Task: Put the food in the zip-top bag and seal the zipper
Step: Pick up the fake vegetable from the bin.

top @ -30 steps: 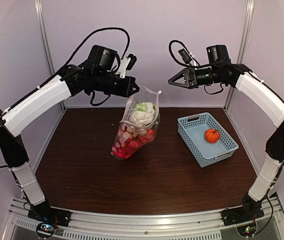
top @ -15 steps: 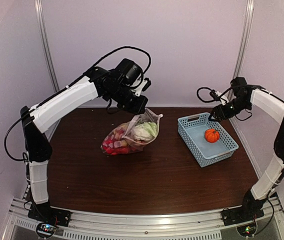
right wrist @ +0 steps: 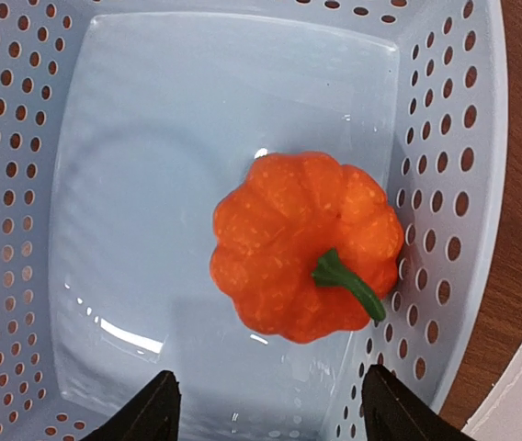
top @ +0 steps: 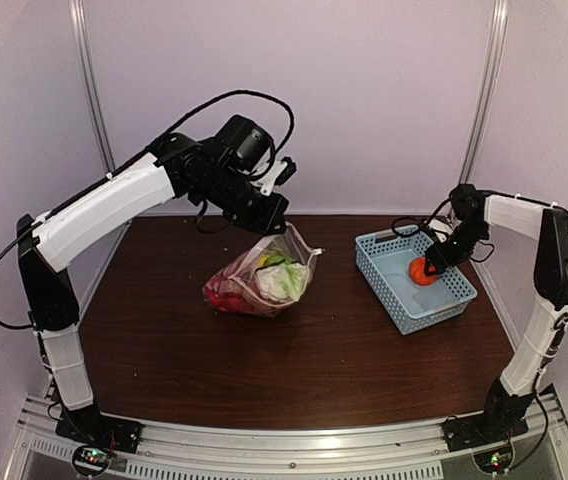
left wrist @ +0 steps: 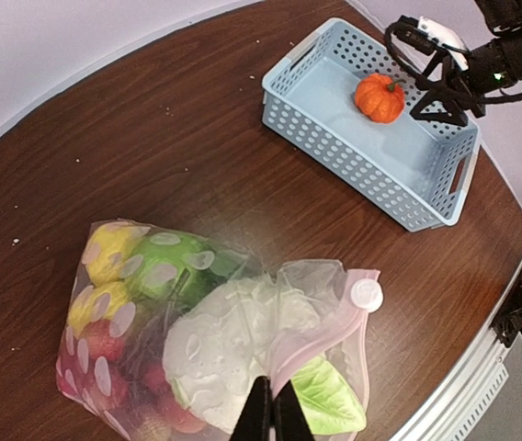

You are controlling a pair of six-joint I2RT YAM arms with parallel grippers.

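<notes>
The clear zip-top bag (top: 262,285) lies slumped on the table with food inside. In it are a pale cabbage (left wrist: 213,342), a green leaf (left wrist: 327,397), a green fruit (left wrist: 164,266), a yellow fruit (left wrist: 105,253) and red pieces (left wrist: 96,367). My left gripper (top: 276,226) (left wrist: 273,418) is shut on the bag's mouth edge, beside the pink zipper (left wrist: 332,333), which gapes. An orange pumpkin (top: 419,272) (right wrist: 302,243) sits in the light-blue basket (top: 384,236). My right gripper (top: 434,260) (right wrist: 266,404) hangs open just above the pumpkin, its fingers apart from it.
The basket (right wrist: 482,138) (left wrist: 353,152) stands at the right of the brown table, near its right edge. The pumpkin rests close to one perforated side wall. Metal frame posts and pale walls close in the back and sides.
My left arm lowered the bag from hanging in the air onto the table, where it slumped over. My right arm swung down into the basket over the pumpkin and its jaws widened.
</notes>
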